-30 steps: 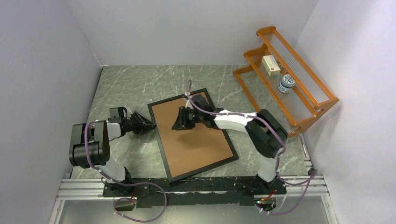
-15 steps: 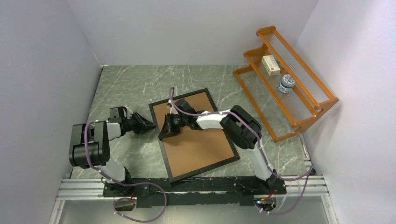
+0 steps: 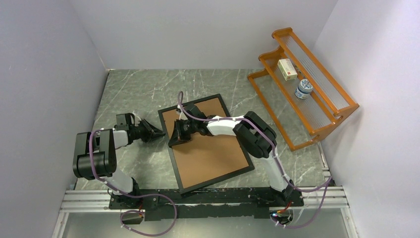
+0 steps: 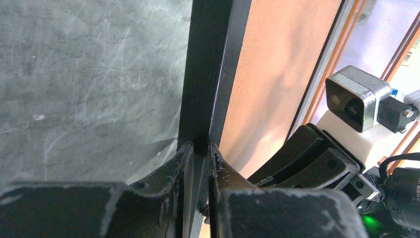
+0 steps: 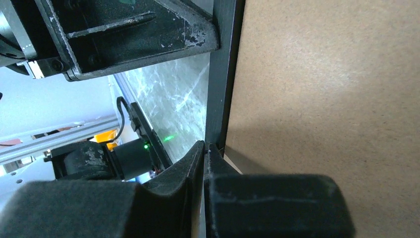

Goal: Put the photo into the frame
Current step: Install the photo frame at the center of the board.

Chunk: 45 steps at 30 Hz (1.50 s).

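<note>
The frame lies face down on the marble table, brown back board up, black rail all round. My left gripper reaches the left rail from outside. In the left wrist view its fingers are closed on the black rail, which runs into the narrow gap of the gripper. My right gripper rests on the board side of the same rail. It is shut, its tips against the rail's inner edge, with nothing seen between them. The photo is out of view.
An orange wooden rack stands at the back right, holding a white box and a blue-and-white jar. White walls close the table on three sides. The two grippers face each other a short way apart across the rail.
My right arm moved a short way left and down to the left rail, and its jaws closed. The left gripper stayed at the rail while its jaws narrowed onto it.
</note>
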### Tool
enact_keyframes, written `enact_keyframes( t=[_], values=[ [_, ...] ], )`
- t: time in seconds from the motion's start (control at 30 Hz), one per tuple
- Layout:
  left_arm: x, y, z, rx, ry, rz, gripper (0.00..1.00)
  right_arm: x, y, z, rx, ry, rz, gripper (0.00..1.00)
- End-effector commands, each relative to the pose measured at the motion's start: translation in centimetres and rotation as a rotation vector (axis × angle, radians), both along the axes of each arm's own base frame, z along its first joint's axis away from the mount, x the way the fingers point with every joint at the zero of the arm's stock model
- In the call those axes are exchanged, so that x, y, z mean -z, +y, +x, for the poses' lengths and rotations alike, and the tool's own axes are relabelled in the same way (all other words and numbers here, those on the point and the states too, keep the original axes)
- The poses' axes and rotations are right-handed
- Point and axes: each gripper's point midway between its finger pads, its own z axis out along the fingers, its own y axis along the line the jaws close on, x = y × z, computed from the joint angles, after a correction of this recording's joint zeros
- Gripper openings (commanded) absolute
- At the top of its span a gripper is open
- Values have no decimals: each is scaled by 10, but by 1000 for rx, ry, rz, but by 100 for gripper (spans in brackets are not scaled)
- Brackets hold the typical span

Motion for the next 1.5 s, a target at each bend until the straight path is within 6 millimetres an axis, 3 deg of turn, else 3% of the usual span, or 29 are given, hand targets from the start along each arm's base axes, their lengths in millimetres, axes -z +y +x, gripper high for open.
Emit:
enact_keyframes(
  t=[0.0, 0.2, 0.43, 0.97, 1.23, 1.37, 1.47],
  values=[
    [23, 2, -20, 5, 91, 64, 16, 47, -26, 13, 52, 1, -143, 9],
    [24, 5, -20, 0, 101, 87, 15, 59, -37, 1, 9, 36, -174, 8],
    [25, 7, -21, -2, 110, 99, 14, 72, -55, 3, 32, 59, -214, 9],
    [28, 10, -20, -9, 124, 120, 14, 105, -95, 2, 78, 90, -342, 32],
    [30, 12, -21, -18, 140, 132, 13, 121, -111, -6, 80, 100, -416, 37],
    [30, 12, -22, -18, 141, 131, 13, 117, -114, -2, 90, 71, -427, 40],
    [27, 11, -20, -13, 131, 123, 13, 94, -107, 7, 100, 12, -379, 41]
  ],
)
